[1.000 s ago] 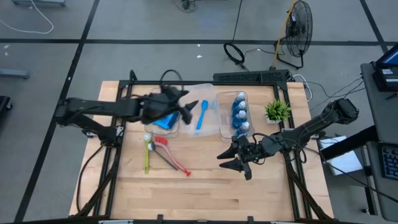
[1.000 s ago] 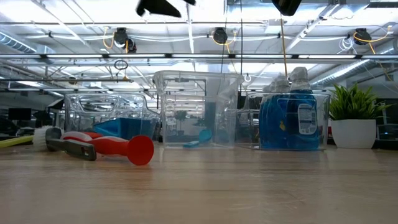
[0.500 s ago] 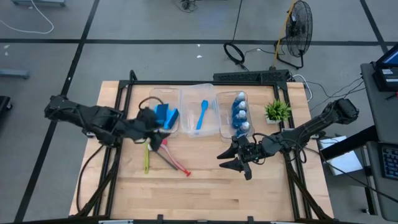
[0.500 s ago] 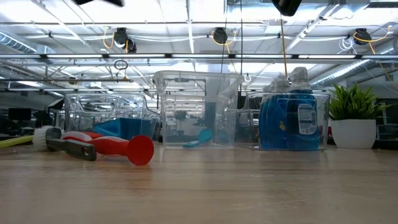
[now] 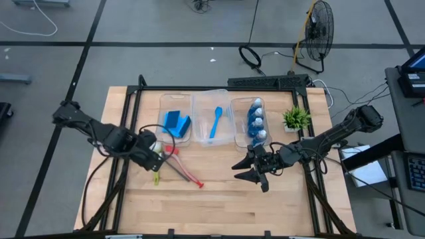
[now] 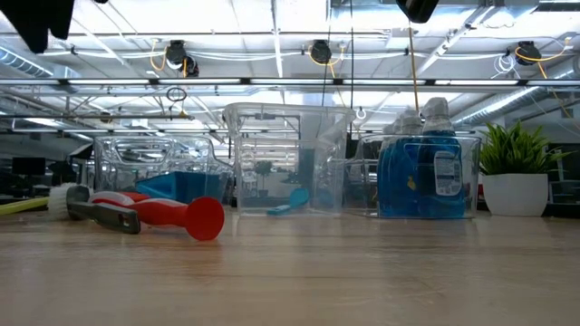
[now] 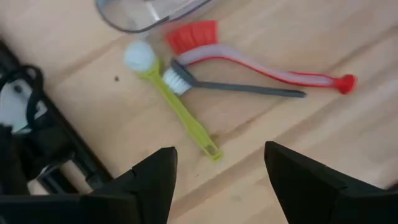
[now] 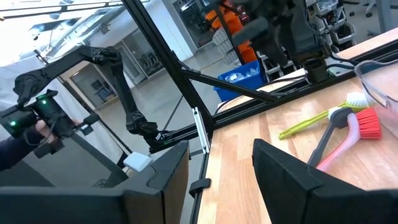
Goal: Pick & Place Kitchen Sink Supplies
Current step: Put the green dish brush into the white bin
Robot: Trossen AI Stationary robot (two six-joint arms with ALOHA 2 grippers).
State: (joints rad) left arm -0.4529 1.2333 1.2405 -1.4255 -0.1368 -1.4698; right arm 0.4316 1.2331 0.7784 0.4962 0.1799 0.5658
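left pincer (image 7: 214, 180): jaws wide apart, nothing between them. Hangs above the three brushes, at about 8 o'clock on the wooden table (image 5: 219, 199).
left pincer target: yellow-green long-handled dish brush with white round head (image 7: 171, 99) lies directly ahead of the jaws, handle tip nearest them. Probably the next pick.
brush pile: dark grey-handled brush with white bristles (image 7: 233, 87) has its head touching the yellow-green brush. Red long-handled brush with red bristles (image 7: 261, 65) lies just past it, the two handles side by side.
risk 1: closing near the heads could catch two handles at once; the grey head rests against the yellow-green one.
risk 2: the thin handle lies flat on the table; a shallow descent may skate over it, a steep one jams the fingertips into the wood.
risk 3: lifting the yellow-green brush may drag or flip the grey one.
left clear plastic bin (image 5: 174, 123): 11 o'clock, holds flat blue rectangular sponges (image 5: 176, 122).
middle clear bin (image 5: 211, 106): 12 o'clock, holds light blue long-handled brush (image 5: 216, 122).
right clear bin (image 5: 247, 103): 1 o'clock, holds small blue-and-white bottles (image 5: 256, 123).
right pincer (image 5: 248, 173): waiting at 4 o'clock, jaws part open, empty.
small green potted plant (image 5: 296, 118): 2 o'clock, clear of both arms.
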